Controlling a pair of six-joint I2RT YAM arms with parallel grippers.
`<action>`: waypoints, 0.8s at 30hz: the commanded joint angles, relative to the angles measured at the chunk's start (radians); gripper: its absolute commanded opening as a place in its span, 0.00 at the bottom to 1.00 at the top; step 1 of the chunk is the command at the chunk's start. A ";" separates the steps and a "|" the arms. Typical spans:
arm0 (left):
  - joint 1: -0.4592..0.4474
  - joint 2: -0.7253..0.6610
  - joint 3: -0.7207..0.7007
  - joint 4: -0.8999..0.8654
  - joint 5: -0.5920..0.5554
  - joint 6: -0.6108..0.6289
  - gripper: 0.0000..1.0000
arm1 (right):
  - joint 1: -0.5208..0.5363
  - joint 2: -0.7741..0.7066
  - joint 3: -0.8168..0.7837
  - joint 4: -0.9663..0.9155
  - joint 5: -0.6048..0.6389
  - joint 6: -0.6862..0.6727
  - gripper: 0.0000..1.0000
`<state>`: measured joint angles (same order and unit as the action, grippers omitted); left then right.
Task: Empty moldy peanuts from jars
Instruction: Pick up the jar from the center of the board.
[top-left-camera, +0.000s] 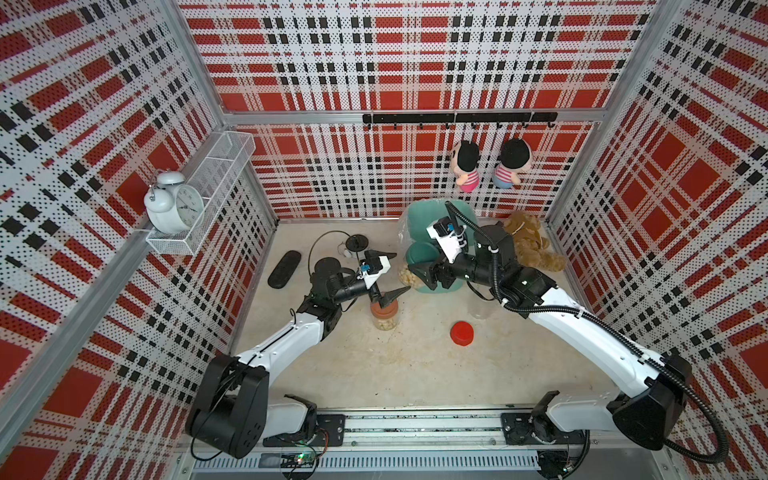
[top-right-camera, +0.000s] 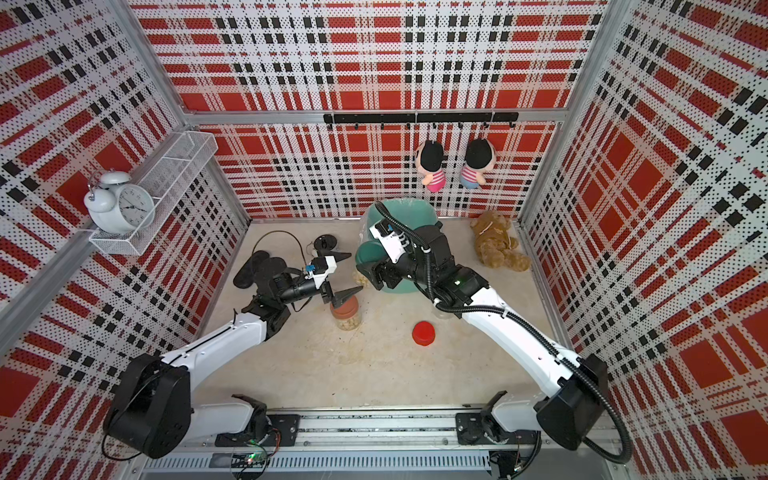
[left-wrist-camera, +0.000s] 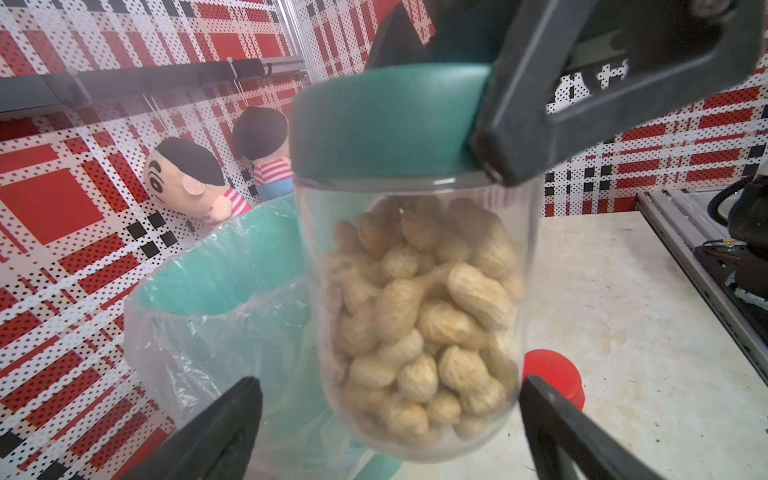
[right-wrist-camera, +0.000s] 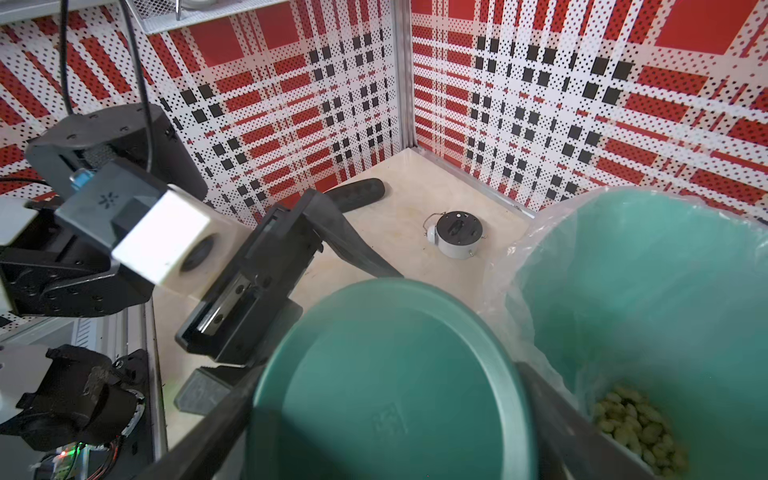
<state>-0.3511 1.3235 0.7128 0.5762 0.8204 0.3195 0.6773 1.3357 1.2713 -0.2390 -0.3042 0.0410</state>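
Top views look down overhead; close wrist views share the bin (left-wrist-camera: 216, 270)

**No legible wording anywhere**

Dial of the white twin-bell alarm clock (top-left-camera: 174, 205), on the white wire-mesh shelf (top-left-camera: 226, 164) at the left: ring of dark numerals, too small to read. Embossed square mark at the centre of the dark green round plastic lid (right-wrist-camera: 386, 374): blurred, unreadable. Small black star-shaped emblem on the grey box-shaped camera housing (right-wrist-camera: 109, 200): a sign only, not text.
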 joint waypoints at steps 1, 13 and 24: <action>-0.015 0.018 0.036 0.034 -0.024 -0.037 0.98 | -0.002 -0.042 -0.032 0.187 -0.064 -0.022 0.00; -0.037 0.044 0.046 0.077 -0.085 -0.148 0.98 | -0.002 -0.063 -0.136 0.336 -0.161 -0.023 0.00; -0.035 0.043 0.057 0.050 -0.090 -0.162 0.98 | -0.002 -0.040 -0.149 0.394 -0.274 -0.009 0.00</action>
<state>-0.3901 1.3598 0.7307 0.6201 0.8017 0.1753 0.6662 1.3273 1.1187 0.0299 -0.4515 0.0242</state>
